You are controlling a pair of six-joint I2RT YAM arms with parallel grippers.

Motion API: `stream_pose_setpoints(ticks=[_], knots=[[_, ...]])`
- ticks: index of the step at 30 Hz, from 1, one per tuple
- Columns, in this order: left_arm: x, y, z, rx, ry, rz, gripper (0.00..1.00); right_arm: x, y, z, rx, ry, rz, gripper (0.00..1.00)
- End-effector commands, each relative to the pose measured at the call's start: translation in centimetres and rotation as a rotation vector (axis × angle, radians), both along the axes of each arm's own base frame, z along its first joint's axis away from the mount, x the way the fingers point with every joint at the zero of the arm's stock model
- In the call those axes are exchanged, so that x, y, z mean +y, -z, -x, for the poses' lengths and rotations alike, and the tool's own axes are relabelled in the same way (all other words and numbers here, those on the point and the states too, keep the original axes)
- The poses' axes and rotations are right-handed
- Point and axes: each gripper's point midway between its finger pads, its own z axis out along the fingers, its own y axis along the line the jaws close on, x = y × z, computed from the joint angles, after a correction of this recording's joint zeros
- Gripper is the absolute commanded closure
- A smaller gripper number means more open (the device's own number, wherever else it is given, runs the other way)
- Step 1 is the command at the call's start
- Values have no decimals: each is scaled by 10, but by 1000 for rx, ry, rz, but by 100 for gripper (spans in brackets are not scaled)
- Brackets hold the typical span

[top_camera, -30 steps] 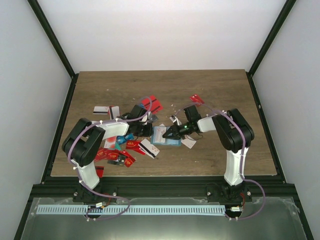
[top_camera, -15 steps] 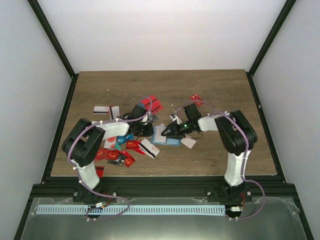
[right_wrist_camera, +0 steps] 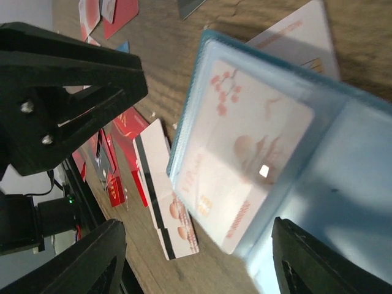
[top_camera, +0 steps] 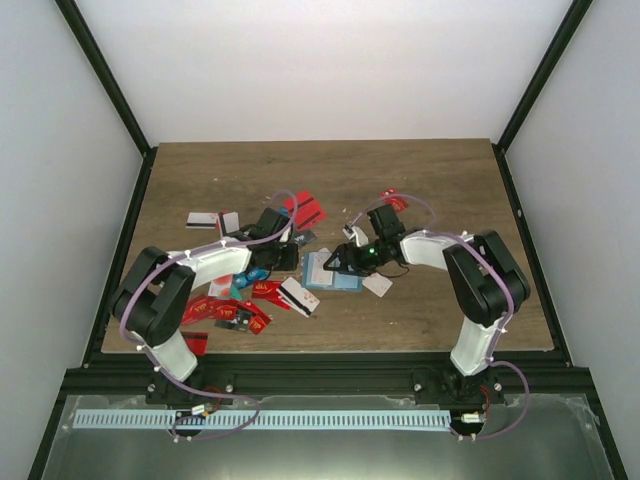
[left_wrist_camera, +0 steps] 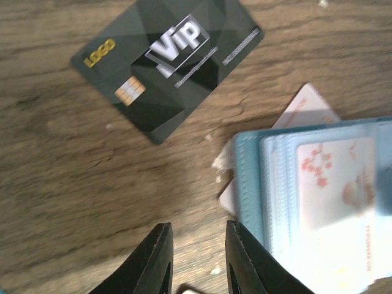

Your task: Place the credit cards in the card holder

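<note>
Card holder [left_wrist_camera: 248,184] open, blossom card [left_wrist_camera: 334,177] pocketed; right gripper [right_wrist_camera: 196,245] spread wide over it, left gripper [left_wrist_camera: 196,248] slightly parted, empty; next likely: pick white black-striped card alongside.

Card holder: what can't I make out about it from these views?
- Top view: the teal-blue folding card holder is small and partly under the black right gripper; filled pockets cannot be counted.
- Left wrist view: its right and lower parts run off the frame, blurred.
- Left wrist view: a white plastic card lies mostly hidden under it.
- Right wrist view: the white blossom-printed card sits behind clear plastic; how deep, unclear.
</note>
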Motion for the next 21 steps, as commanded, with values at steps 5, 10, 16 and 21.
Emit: stream_pose_setpoints(ticks=[5,10,16,21], knots=[[22,24,30,76,-7,-94,70,7,-13,25,-59,-17,46,33],[12,28,51,101,34,-92,68,4,-18,34,-67,-18,49,34],[5,28,80,117,62,-110,68,0,-19,48,-67,-24,50,35],[-9,29,106,119,130,-94,68,-3,-17,59,-60,-29,56,35]])
